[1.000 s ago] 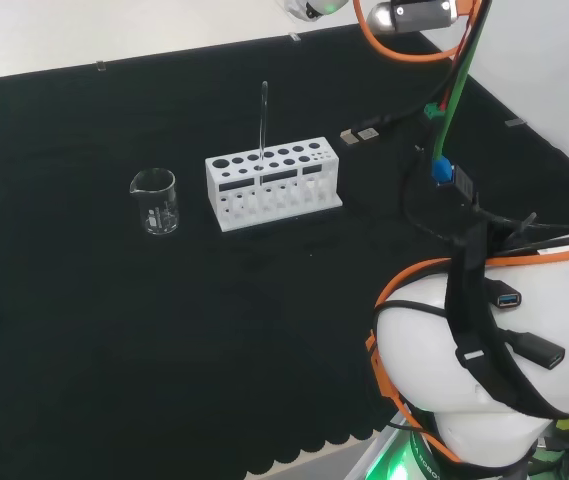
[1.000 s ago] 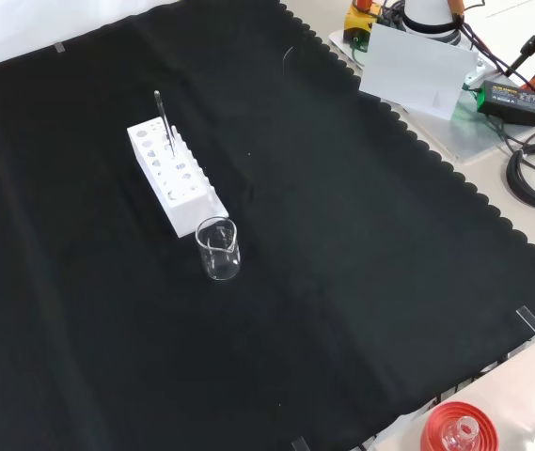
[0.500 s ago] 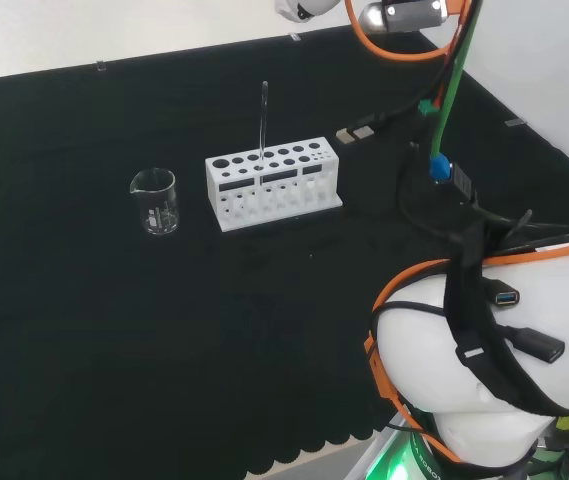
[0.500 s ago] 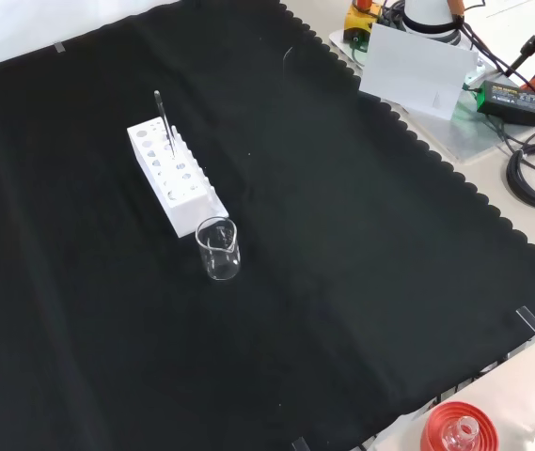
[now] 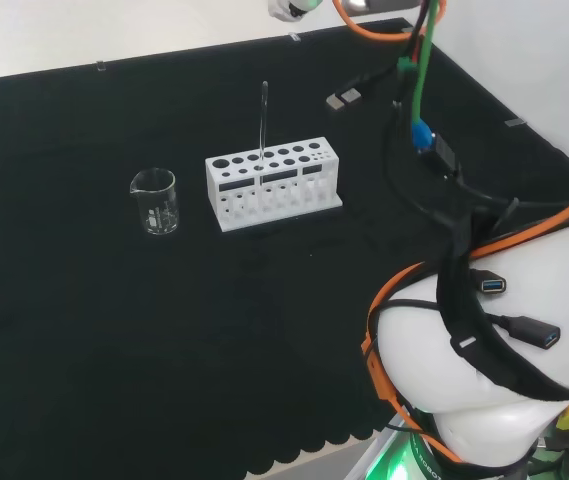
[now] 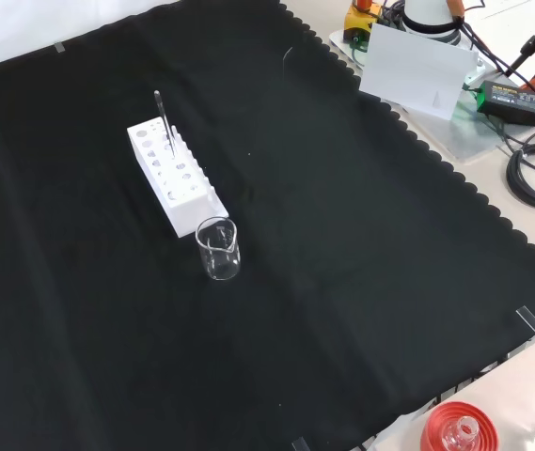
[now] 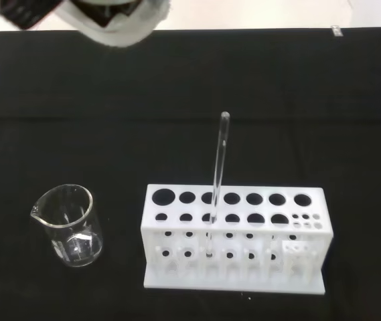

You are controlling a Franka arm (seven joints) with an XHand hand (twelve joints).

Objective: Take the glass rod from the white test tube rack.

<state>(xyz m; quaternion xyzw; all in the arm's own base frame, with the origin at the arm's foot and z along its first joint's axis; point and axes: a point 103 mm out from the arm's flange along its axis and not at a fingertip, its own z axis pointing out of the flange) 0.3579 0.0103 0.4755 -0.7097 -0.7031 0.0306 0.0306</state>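
Glass rod (image 7: 218, 175): stands upright in a hole of the nearer row of the white test tube rack (image 7: 234, 239), toward the rack's beaker end in the head view, rising well above the top plate; nothing touches it.
Rack: a long white block with two rows of round holes on top, a cluster of small holes at one end, and window-like openings along its side; it sits on a flat white foot on the black cloth (image 5: 164, 330).
Beaker (image 5: 155, 201): clear glass with a pouring lip, upright, apparently empty; in the head view it stands to the left of the rack and apart from it, in the front view it stands nearer than the rack, just off its end.
Way to the rod: the cloth around rack and beaker is bare; the beaker is the only thing close by.
Hand (image 7: 96, 19): a blurred black and white part shows at the edge of the wrist view, well apart from the rod; I cannot tell whether its fingers are spread or curled.
Arm: big white links (image 5: 494, 350) with orange and black cables at the right of the head view.
Off the cloth: in the front view a red ribbed ring (image 6: 460, 430) lies at the near edge, cut off by the frame, with a clear piece in it that is hard to make out.
Hard to see: the rod's lower end, inside the rack.
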